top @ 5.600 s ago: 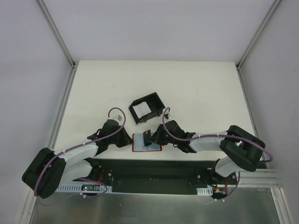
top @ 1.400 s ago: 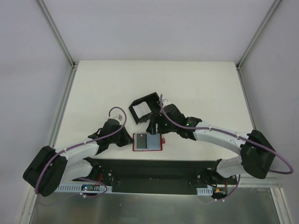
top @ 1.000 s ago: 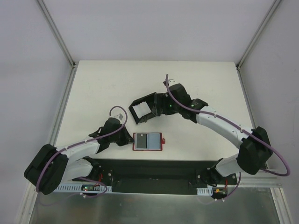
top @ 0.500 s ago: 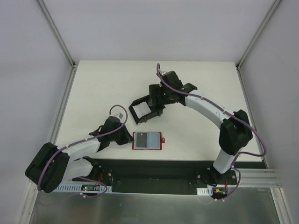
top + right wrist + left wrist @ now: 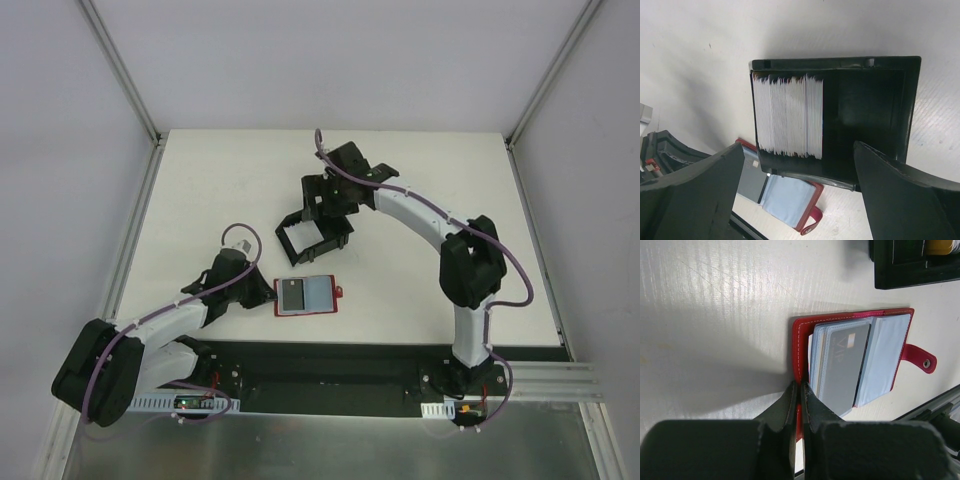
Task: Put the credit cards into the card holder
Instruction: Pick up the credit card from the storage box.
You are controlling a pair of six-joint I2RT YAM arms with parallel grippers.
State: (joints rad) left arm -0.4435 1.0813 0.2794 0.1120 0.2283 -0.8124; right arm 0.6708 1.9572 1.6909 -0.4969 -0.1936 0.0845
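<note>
Card holder (image 5: 305, 295): open flat on table (image 5: 200, 180) near its front edge, 1 grey card (image 5: 842, 365) in the left half
Left gripper (image 5: 800, 390): jaws pinching the holder's red left edge
Right gripper (image 5: 795, 150): jaws spread wide, over black box (image 5: 865, 115)
Credit cards (image 5: 787, 115): rest of 'em stacked on edge in that box

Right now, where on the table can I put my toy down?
Bare white table lies at the far left, between its left edge and the black open-sided box, and at the right, beyond the right arm. The near middle is crowded: the red folding wallet, the left gripper clamped on it, the box and the right gripper above it.
</note>
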